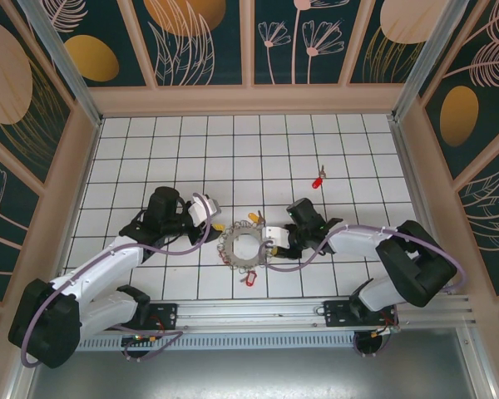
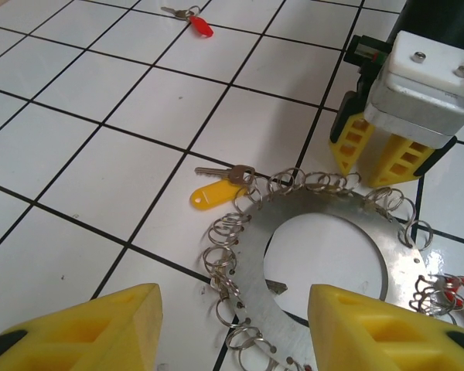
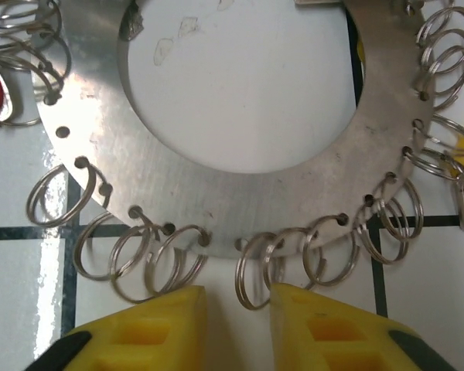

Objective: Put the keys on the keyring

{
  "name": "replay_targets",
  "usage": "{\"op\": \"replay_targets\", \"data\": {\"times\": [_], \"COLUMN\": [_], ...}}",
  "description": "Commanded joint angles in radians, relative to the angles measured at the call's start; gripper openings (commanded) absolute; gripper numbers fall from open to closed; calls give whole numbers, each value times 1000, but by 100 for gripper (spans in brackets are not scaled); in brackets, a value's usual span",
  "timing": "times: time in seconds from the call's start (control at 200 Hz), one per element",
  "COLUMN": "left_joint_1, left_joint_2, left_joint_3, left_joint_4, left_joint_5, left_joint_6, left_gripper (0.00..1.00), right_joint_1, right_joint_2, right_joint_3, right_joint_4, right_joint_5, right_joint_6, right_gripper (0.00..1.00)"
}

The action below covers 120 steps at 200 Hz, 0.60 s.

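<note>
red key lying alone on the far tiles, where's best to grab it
The key lies flat, so probably come from straight above and pinch its red plastic head across the narrow width; it is the bulkiest part, and the metal blade looks thin.

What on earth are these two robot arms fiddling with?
They are working on a keyring, a flat metal disc fringed with small wire loops, on a tiled table. The right gripper has its fingers either side of one loop on the rim, narrowly apart. The left gripper hovers open at the opposite side. A yellow-tagged key lies at the rim; a red-tagged key lies apart, farther back.
</note>
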Motion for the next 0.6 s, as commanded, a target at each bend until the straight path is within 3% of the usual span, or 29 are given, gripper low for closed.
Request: {"op": "replay_targets", "data": {"times": [0.0, 0.596], "left_joint_1": [4, 4], "left_joint_2": [-10, 6], "left_joint_3": [-12, -13], "left_joint_4": [36, 59], "left_joint_5": [14, 21], "left_joint_6": [15, 11], "left_gripper": [53, 52], "right_joint_1": [11, 30], "right_joint_2": [25, 11], "right_joint_3": [27, 15], "right_joint_4": [27, 118], "right_joint_5": [21, 59], "right_joint_6": [17, 54], "right_gripper": [23, 21]}}
